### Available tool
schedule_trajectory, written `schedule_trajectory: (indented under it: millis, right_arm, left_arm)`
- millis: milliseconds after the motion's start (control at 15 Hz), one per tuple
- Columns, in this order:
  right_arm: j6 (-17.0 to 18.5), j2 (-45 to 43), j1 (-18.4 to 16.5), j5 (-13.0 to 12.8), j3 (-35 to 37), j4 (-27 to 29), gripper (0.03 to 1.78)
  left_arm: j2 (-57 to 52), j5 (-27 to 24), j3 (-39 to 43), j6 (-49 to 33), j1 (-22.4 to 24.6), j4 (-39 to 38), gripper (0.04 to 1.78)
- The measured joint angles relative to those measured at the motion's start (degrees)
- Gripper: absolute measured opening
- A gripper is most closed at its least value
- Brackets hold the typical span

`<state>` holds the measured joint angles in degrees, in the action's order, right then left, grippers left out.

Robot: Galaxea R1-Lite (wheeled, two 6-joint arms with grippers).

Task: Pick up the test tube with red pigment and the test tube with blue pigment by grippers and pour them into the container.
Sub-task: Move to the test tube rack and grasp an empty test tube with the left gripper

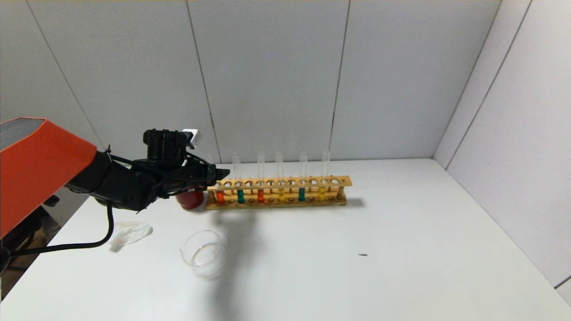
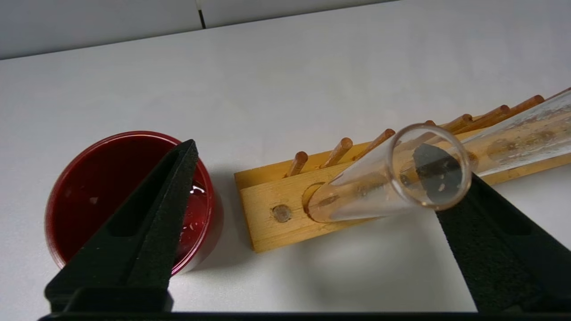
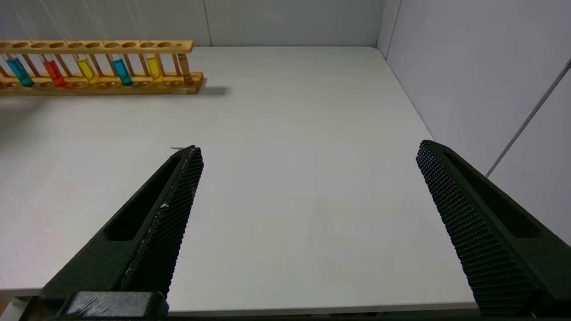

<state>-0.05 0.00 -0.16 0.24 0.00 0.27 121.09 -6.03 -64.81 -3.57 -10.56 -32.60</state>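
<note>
Tissue (image 1: 129,234): crumpled, on the table (image 1: 401,249) at far left, apart from the work.

Left gripper (image 2: 308,147): at the left end of the wooden rack (image 1: 276,191), fingers spread wide. One finger hangs over the dark red cup (image 2: 89,187), which stands just beside the rack's end. The other is close against the open mouth of the end tube. Nothing is clamped yet; I cannot tell whether that finger touches the glass.

Red tube (image 1: 220,196): upright in the end hole, orange-red liquid at the bottom. In the wrist view its rim sits between the two fingers (image 2: 165,209), so this is the one being approached.

Glass dish (image 1: 203,254): in front of the rack, near its left end, a short carry from the red tube.

Blue tube (image 1: 241,196): two holes to the right. A second blue tube (image 1: 302,194) stands further along, past a deeper red one and a yellow one. I cannot tell which is meant.

Handling, judged: thin glass, light, stiff, smooth and brittle.
- Squeezing hard risks a crack; squeezing lightly risks a slip.
- Best hold is on the bare upper length, above the rack's top bar and below the rim, fingers square across it.
- Lift straight up so the tube does not bind in its hole or knock its neighbour.
- The liquid is a small charge, so tilt slowly over the dish.

Right gripper (image 3: 308,146): parked over bare table, well to the right of the rack, fingers wide apart and empty.
</note>
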Motion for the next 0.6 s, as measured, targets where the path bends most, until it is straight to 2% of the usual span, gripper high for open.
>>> schedule_trajectory:
  millis: [200, 467, 600]
  right_arm:
    - [-0.02, 0.0, 0.0, 0.0, 0.0, 0.0, 1.75]
    - [0.02, 0.0, -0.02, -0.02, 0.0, 0.0, 1.75]
    - [-0.02, 0.0, -0.02, -0.02, 0.0, 0.0, 1.75]
  left_arm:
    - [1.04, 0.0, -0.4, 0.0, -0.16, -0.17, 1.34]
    - [1.87, -0.16, -0.88, 0.02, -0.24, -0.23, 0.61]
    - [1.97, -0.18, -0.93, 0.02, -0.3, -0.28, 0.36]
